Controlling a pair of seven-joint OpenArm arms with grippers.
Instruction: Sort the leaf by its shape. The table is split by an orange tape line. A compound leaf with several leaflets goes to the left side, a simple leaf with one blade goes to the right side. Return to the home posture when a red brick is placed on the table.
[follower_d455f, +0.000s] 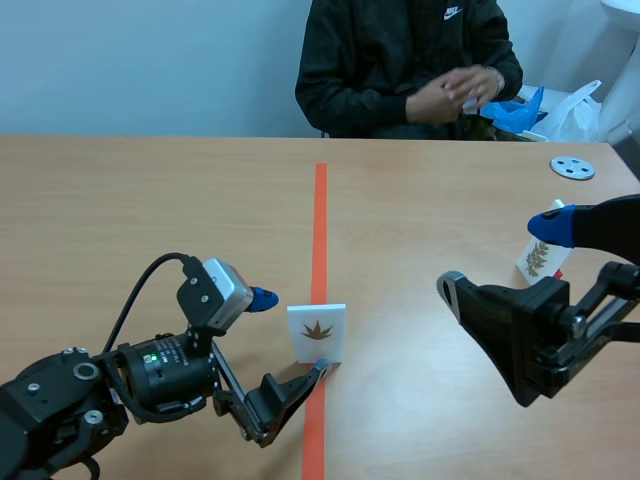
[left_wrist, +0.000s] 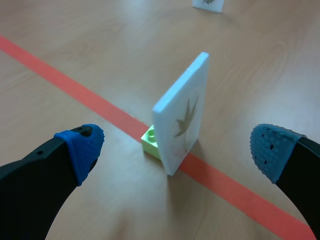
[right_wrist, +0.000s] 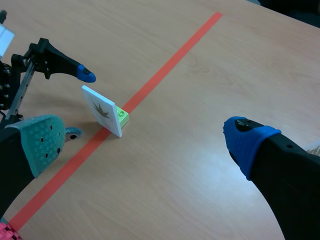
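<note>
**Leaf card stands on the tape line, both grippers open**

A white card (follower_d455f: 317, 333) stands upright right on the orange tape line (follower_d455f: 319, 230), near the near edge of the table (follower_d455f: 150, 210) and about midway along it. It carries a brown leaf print with pointed parts fanning out from one stem (whether those are lobes or separate leaflets I cannot tell). A small light-green brick (left_wrist: 150, 141) sits at its foot on the back side, touching it.

The left gripper (follower_d455f: 291, 334) is low over the table by that near edge, its fingers spread wide with the card between them. In the left wrist view there is bare table between each blue pad and the card.

The right gripper (follower_d455f: 499, 257) hangs over the right half of the table, well apart from the card, also spread wide and holding nothing. One of its pads is blue, the other grey-green.

A second white card (follower_d455f: 540, 257) with a leaf print stands near the right edge, partly hidden behind the right gripper's upper finger. A grey disc with holes (follower_d455f: 572, 167) lies near the far right corner. A person in a dark jacket (follower_d455f: 380, 70) sits at the far edge, hands (follower_d455f: 455, 95) together.
</note>
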